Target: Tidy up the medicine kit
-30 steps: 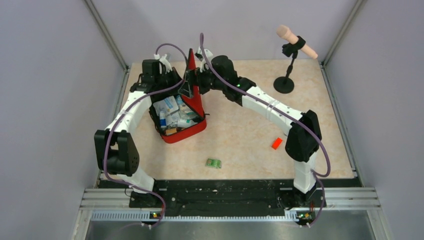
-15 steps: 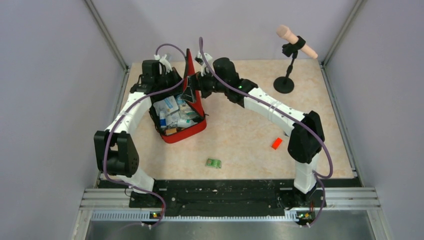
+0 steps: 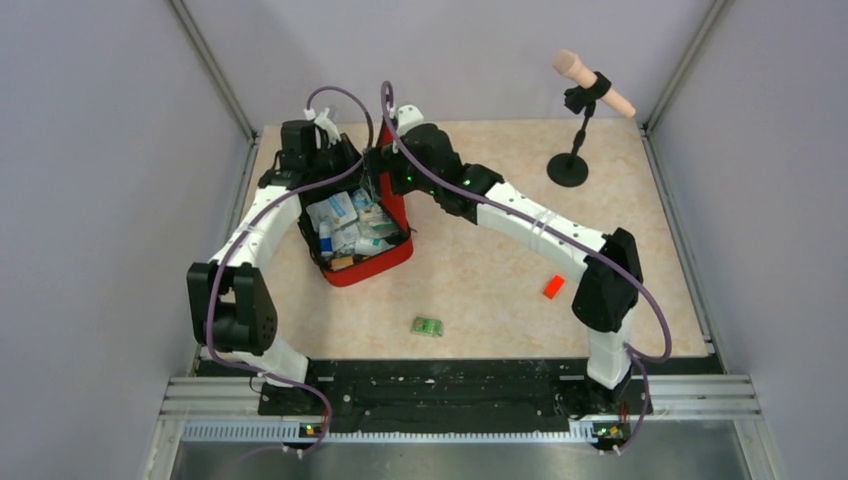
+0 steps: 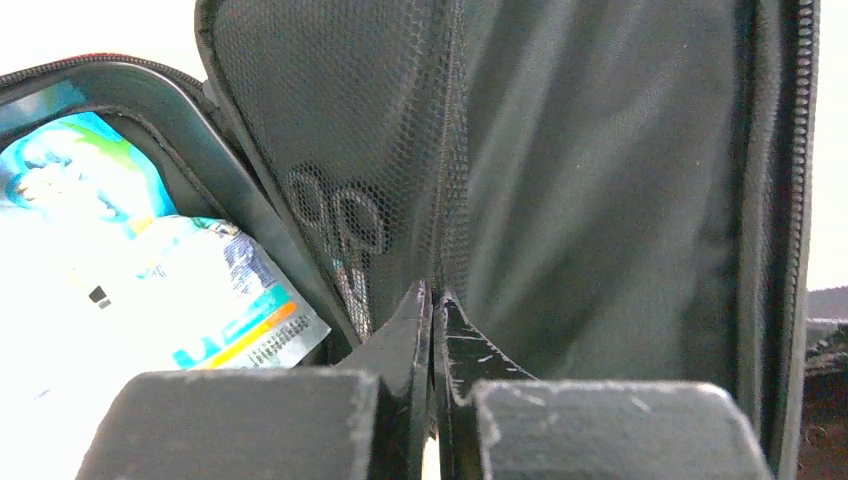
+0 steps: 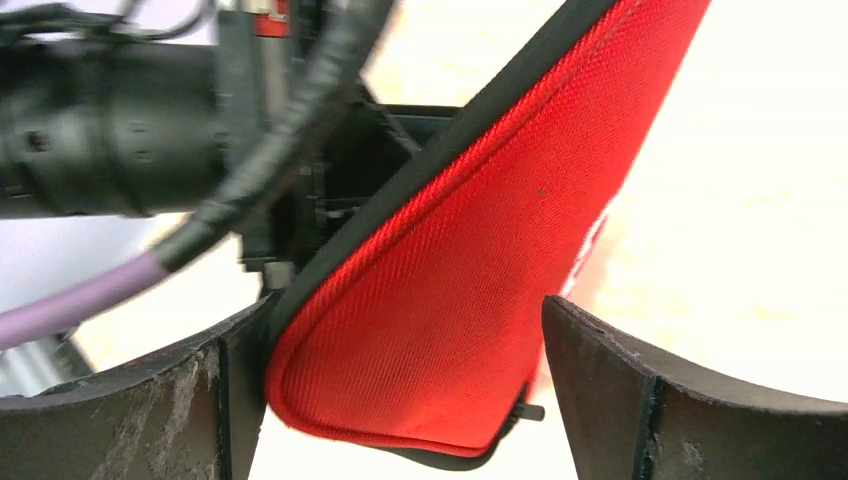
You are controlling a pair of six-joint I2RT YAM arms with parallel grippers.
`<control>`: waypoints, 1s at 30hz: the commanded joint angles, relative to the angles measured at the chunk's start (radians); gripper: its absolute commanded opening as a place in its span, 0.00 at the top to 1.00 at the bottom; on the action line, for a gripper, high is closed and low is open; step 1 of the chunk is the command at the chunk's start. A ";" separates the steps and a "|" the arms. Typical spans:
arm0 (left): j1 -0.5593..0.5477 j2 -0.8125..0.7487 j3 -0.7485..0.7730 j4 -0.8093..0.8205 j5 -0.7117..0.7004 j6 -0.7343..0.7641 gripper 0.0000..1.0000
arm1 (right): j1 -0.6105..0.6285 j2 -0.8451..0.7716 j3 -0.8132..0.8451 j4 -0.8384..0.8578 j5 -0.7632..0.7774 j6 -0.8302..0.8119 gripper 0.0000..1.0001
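While apparently bracing lid (image 5: 450, 330) from inside, has left gripper (image 4: 432, 310) pressed together, tips at mesh lining (image 4: 330, 120); can't tell whether pinching fabric. Has right gripper (image 5: 400, 335) spread wide, straddling lid's outer corner, not clamping, so looks staged to take lid for closing. Finds kit (image 3: 365, 265) open left of centre, boxes (image 3: 340, 215) inside. Leaves green packet (image 3: 427, 326) near centre, red block (image 3: 553, 287) right, well apart from kit; probably need packing before zipping.
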 commanded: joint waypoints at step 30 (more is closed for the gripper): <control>0.067 -0.290 -0.124 0.018 -0.019 0.011 0.51 | -0.059 -0.138 -0.158 0.041 0.103 -0.130 1.00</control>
